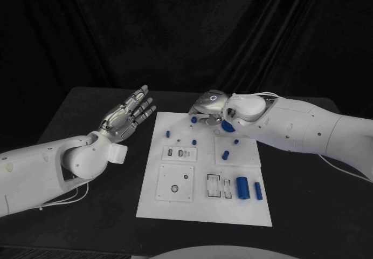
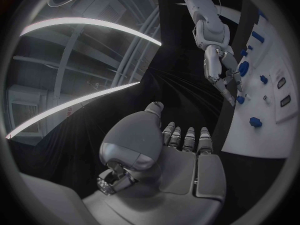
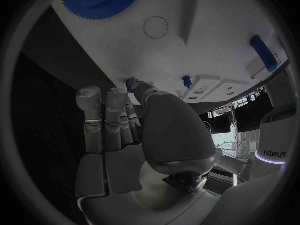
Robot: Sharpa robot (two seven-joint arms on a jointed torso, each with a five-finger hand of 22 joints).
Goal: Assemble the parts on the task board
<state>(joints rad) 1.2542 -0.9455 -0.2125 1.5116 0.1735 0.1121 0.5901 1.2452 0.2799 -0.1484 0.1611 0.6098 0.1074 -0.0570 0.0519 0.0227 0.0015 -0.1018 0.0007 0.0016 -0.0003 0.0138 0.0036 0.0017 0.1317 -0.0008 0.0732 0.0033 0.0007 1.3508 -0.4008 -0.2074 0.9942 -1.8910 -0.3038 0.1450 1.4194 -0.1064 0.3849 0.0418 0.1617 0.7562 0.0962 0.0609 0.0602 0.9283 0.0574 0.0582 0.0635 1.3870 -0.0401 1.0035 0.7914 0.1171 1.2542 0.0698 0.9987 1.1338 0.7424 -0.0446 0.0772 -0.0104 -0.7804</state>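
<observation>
A black table, backed by dark cloth, carried the white board [image 1: 204, 210] at its middle. The right hand [image 1: 208, 106] was bent down over the board's far edge, and that is where the coming move turned: a small blue part [image 1: 193, 119] sat at that far edge, right at the hand's fingertips. In the right wrist view a fingertip [image 3: 139, 86] met a blue part [image 3: 132, 83] at the board's rim, with the other fingers lying straight beside it; whether the part was pinched or only touched I could not tell. A large blue gear [image 3: 100, 0] lay on the board under the hand's wrist.

The left hand [image 1: 126, 116] hung above the bare table off the board's left edge, fingers spread and straight, holding nothing. It was well apart from the part, so the right hand was by far the nearer.

The part looked short and stubby; its long axis could not be read. Other blue parts lay further down the board, among them a cylinder [image 1: 242, 187] and a thin bar [image 1: 258, 190], both with their long axes running from the robot's side to the far side.

My judgement: the right hand was working that far-edge part, and the task was at an early stage.
</observation>
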